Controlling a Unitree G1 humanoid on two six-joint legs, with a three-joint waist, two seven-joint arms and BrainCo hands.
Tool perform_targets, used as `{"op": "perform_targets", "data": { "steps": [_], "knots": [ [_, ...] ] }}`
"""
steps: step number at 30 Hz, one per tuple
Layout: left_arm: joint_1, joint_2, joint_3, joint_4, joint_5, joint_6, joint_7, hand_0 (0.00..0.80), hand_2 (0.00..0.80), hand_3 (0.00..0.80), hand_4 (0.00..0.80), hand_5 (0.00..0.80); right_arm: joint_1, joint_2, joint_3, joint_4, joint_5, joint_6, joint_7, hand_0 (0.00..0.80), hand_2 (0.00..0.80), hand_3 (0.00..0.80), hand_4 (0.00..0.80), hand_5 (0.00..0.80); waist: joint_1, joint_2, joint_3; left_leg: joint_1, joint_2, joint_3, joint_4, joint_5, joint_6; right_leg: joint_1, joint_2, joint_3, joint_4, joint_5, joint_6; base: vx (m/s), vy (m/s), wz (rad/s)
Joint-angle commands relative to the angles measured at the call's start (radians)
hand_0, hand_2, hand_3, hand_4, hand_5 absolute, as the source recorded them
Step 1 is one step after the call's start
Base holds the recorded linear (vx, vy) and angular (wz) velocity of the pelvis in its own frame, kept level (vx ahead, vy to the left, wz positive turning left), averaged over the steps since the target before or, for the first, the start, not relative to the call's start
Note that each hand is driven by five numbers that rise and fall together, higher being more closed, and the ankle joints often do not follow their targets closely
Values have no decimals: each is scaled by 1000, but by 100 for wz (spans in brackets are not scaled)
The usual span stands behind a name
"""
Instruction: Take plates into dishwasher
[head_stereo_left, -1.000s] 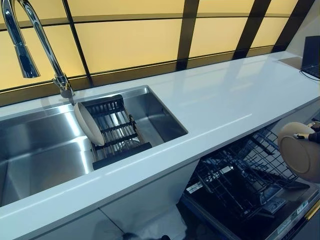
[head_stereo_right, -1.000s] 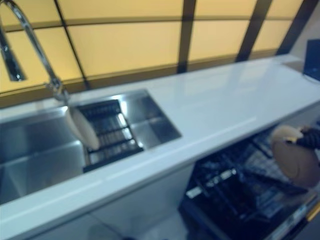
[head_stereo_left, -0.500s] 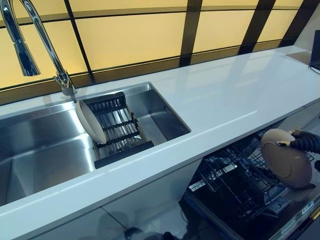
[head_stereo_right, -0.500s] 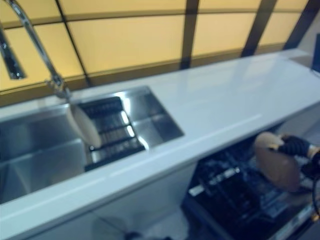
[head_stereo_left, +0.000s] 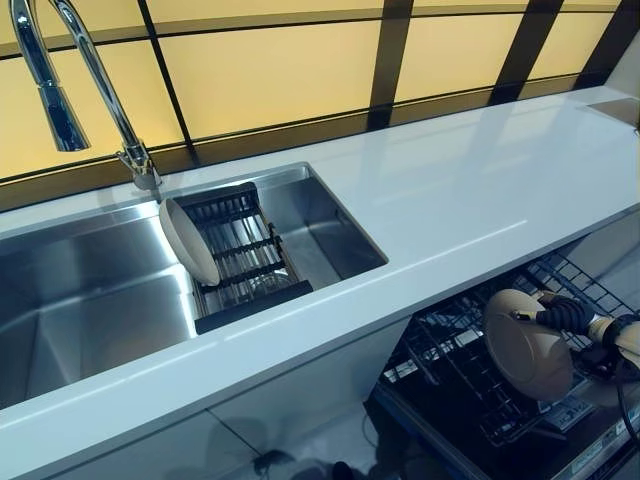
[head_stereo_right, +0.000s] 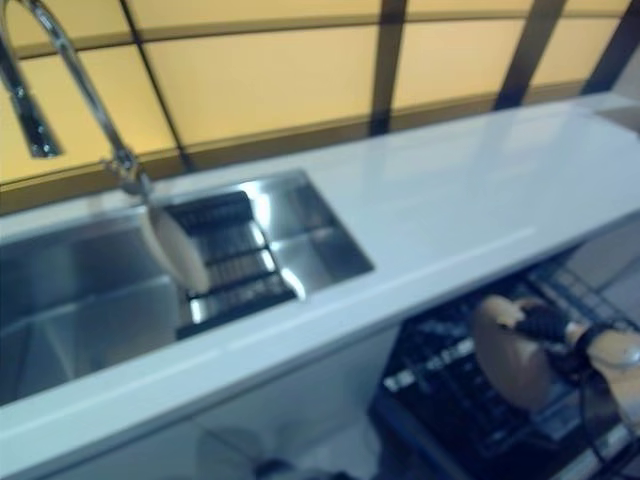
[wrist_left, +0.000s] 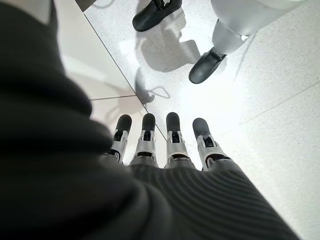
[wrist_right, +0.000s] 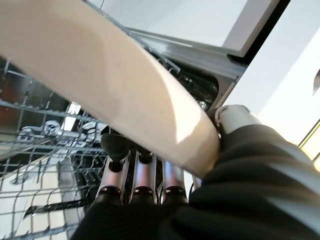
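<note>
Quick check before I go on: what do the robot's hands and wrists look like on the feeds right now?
Both match. The left hand has a row of silver fingers with rounded dark tips and a dark ribbed cover over its back and wrist. The right hand shows the same silver fingers and ribbed cover, with a pale forearm section behind the wrist.

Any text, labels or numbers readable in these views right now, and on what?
No text can be read.
Dishwasher door edge: small print strip, too small and blurred.
Lower rack: pale tags, no legible characters.
Held plate, plate in the sink rack, faucet, countertop: no markings.
</note>
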Motion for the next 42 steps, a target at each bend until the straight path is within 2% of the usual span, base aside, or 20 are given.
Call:
{"op": "perform_targets", "data": {
  "steps": [1,10,18,26,42],
  "knots": [
    [-15,38,28,18,21,-10,-4,0,0,0,0,0,-110,65,-7,38,-53,-18,12,800,800,800,800,800,24,-27,9,0,9,-49,5,-55,41,61,-41,-100,4,-75,86,0,0,0],
    [-23,42,22,-3,6,-9,-4,0,0,0,0,0,-142,87,60,86,-174,-41,2,800,800,800,800,800,45,-19,24,-14,4,-70,5,-46,39,58,-44,-107,4,-76,84,-9,-8,3],
    [-23,44,12,-30,-4,-7,-1,0,0,0,0,0,-196,114,165,216,-305,-60,-44,800,800,800,800,800,73,-9,44,-28,3,-104,5,-36,33,62,-47,-120,4,-79,78,-4,-12,2],
    [-40,55,-1,-41,-1,-4,-15,0,0,0,0,0,-235,147,238,337,-306,-58,-87,800,800,800,800,800,99,-1,55,-45,0,-138,5,-27,30,60,-49,-131,4,-83,74,1,-17,9],
    [-83,59,-19,-31,-20,-13,-34,0,0,0,0,0,-300,177,295,506,-303,-84,-117,800,800,800,800,800,116,19,79,-75,-3,-167,5,-11,27,44,-51,-127,4,-82,65,-8,-3,3]
  ]
}}
